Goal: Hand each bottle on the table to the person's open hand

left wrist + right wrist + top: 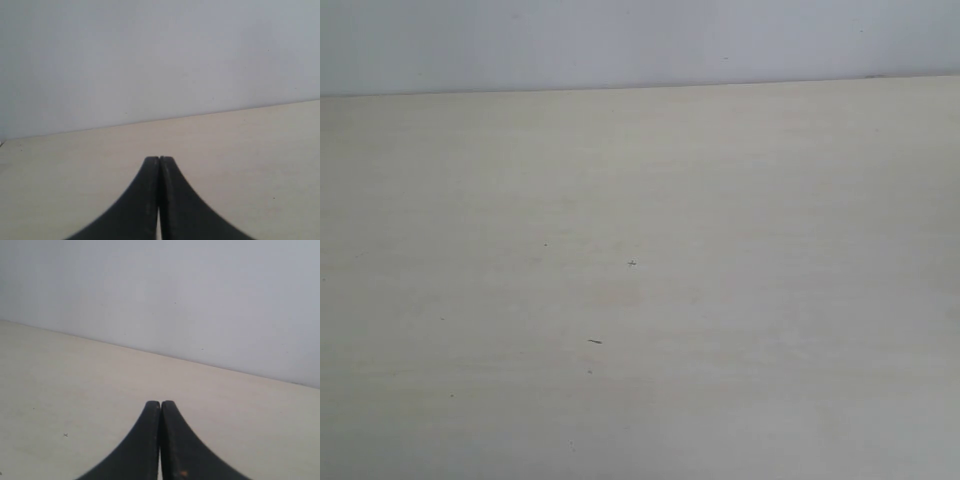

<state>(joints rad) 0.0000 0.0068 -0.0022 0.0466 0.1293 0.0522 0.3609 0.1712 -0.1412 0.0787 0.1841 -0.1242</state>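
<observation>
Left gripper (159,159) has its black jaws pressed together; right gripper (160,403) likewise.

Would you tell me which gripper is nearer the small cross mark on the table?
Right, likely: the cross mark lies beside the right gripper; the left gripper has none in its view.

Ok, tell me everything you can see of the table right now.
The table is a wide, flat, pale beige surface with faint wood grain, matte, looking like laminate. A few tiny dark specks and one short dark mark dot it. Its far edge meets a plain pale wall. No bottle or hand shows on it in any view. The left gripper and right gripper, both shut, appear over it; neither touches it.
</observation>
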